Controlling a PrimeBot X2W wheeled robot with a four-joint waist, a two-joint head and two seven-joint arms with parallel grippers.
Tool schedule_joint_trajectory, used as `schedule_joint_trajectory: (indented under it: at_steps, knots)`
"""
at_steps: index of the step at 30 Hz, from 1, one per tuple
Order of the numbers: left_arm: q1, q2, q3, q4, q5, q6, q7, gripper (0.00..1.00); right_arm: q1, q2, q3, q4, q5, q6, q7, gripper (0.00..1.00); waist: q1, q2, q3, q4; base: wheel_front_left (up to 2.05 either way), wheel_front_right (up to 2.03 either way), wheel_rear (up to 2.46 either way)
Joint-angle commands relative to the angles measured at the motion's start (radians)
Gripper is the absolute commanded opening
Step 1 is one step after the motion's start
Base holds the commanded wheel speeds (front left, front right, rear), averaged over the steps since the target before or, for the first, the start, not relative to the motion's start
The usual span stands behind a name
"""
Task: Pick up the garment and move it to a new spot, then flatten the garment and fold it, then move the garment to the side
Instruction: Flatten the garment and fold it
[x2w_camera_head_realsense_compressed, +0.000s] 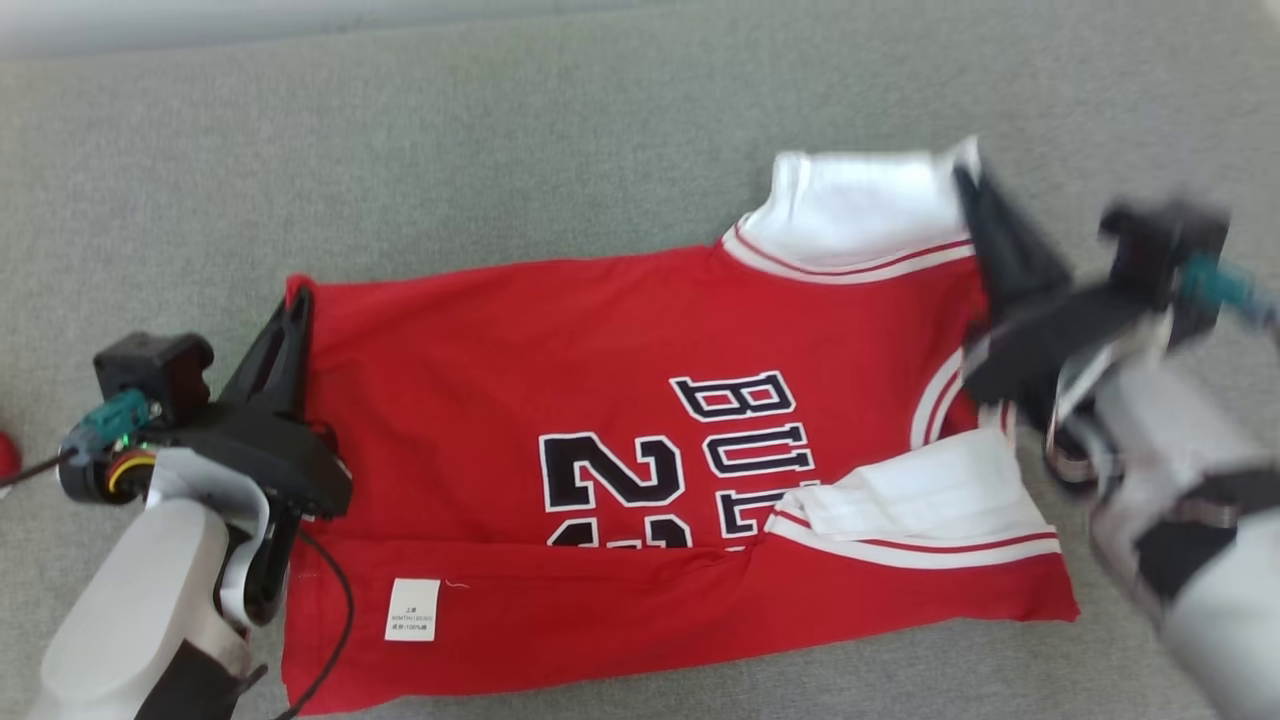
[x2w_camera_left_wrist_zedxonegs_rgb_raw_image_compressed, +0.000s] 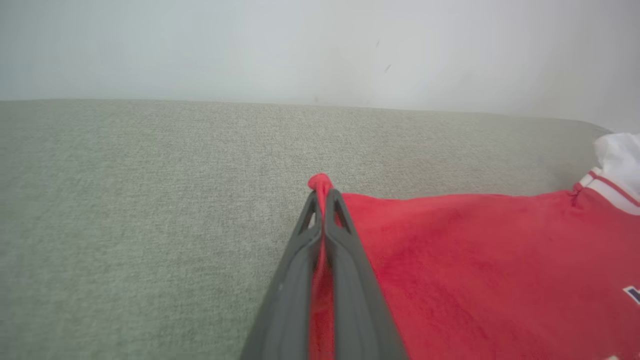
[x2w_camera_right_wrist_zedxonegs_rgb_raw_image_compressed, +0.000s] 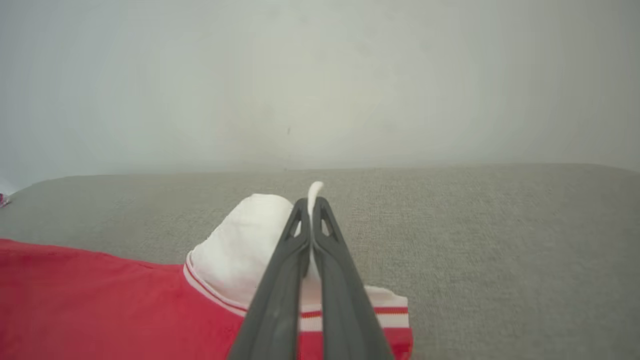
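Between left claw (x2w_camera_head_realsense_compressed: 293, 310) and right claw (x2w_camera_head_realsense_compressed: 970, 185), each pinching its edge, lies the garment (x2w_camera_head_realsense_compressed: 500, 380).

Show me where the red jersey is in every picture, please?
Head view: the jersey lies across the middle, number facing up.
Left wrist view: the jersey is at the lower right.
Right wrist view: the jersey is at the lower left.
Shared landmark: the white sleeve with striped trim, at the top right in the head view, at the right edge in the left wrist view, and in the middle in the right wrist view.
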Motion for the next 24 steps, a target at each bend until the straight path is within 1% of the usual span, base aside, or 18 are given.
schedule_joint_trajectory:
  at_steps: [1,6,11,15,16,21,24]
  knots:
    - [0.028,0.006,0.004,0.003,-0.011,0.002,-0.011,0.00,0.091,-0.011,-0.022,-0.062,-0.002,-0.002,0.000,0.00,0.0001,0.0000,-0.034,-0.017,0.00,0.00,0.00]
    - [0.077,0.005,0.007,-0.002,-0.022,0.007,-0.032,0.00,0.283,-0.022,-0.102,-0.197,-0.001,-0.002,0.000,0.00,0.0001,0.0000,-0.063,-0.025,0.00,0.00,0.00]
    - [0.137,0.004,0.011,-0.027,-0.020,0.015,-0.060,0.00,0.416,-0.019,-0.151,-0.269,-0.005,-0.002,0.000,0.00,0.0001,0.0000,-0.088,-0.031,0.00,0.00,0.00]
    - [0.203,-0.007,0.016,-0.079,-0.009,0.037,-0.078,0.00,0.506,-0.014,-0.196,-0.302,-0.002,-0.002,0.000,0.00,0.0001,0.0000,-0.105,-0.022,0.00,0.00,0.00]
    - [0.203,-0.007,0.016,-0.079,-0.009,0.037,-0.078,0.00,0.506,-0.014,-0.196,-0.302,-0.002,-0.002,0.000,0.00,0.0001,0.0000,-0.105,-0.022,0.00,0.00,0.00]
    - [0.295,-0.021,0.025,-0.142,-0.002,0.055,-0.090,0.00,0.614,-0.004,-0.262,-0.339,-0.009,-0.002,0.000,0.00,0.0001,0.0000,-0.118,-0.007,0.00,0.00,0.00]
    - [0.335,-0.033,0.023,-0.154,-0.003,0.060,-0.091,0.00,0.665,0.008,-0.295,-0.346,-0.010,-0.002,0.000,0.00,0.0001,0.0000,-0.126,0.003,0.00,0.00,0.00]
